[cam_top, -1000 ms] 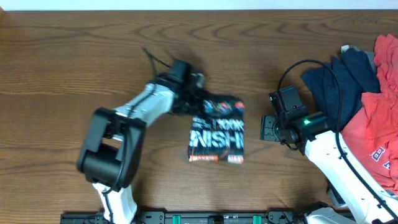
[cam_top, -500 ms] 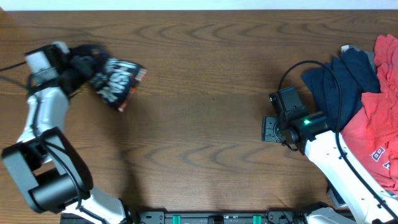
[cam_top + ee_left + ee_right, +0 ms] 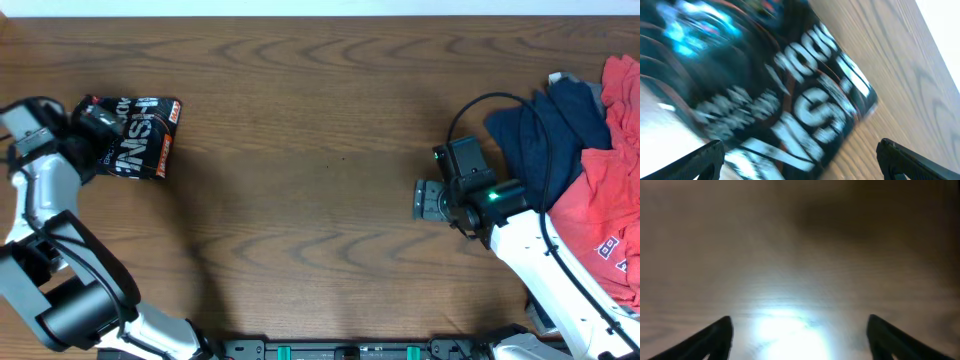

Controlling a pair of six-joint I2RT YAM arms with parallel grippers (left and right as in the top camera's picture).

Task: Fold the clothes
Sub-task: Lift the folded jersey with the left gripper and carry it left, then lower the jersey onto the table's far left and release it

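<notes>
The folded black T-shirt [image 3: 137, 138] with white and orange print lies on the wood at the far left. My left gripper [image 3: 92, 128] is at its left end, open. In the left wrist view the shirt [image 3: 780, 85] is blurred and covers the left and middle of the frame, and the two fingers [image 3: 702, 159] stand wide apart at the bottom corners, gripping nothing. On the right, my right gripper [image 3: 424, 200] is open over bare wood, left of the clothes pile. In its wrist view the gripper [image 3: 800, 342] has only glaring table between its fingers.
Unfolded clothes are heaped at the table's right edge: a navy garment [image 3: 545, 125], a red shirt with a printed logo [image 3: 598, 212] and another red piece [image 3: 622, 85]. A black cable [image 3: 470, 115] loops above the right arm.
The left arm carried the folded shirt from the table's middle to the far left and opened its jaws, letting it go. The right gripper opened wider and stayed in place.
</notes>
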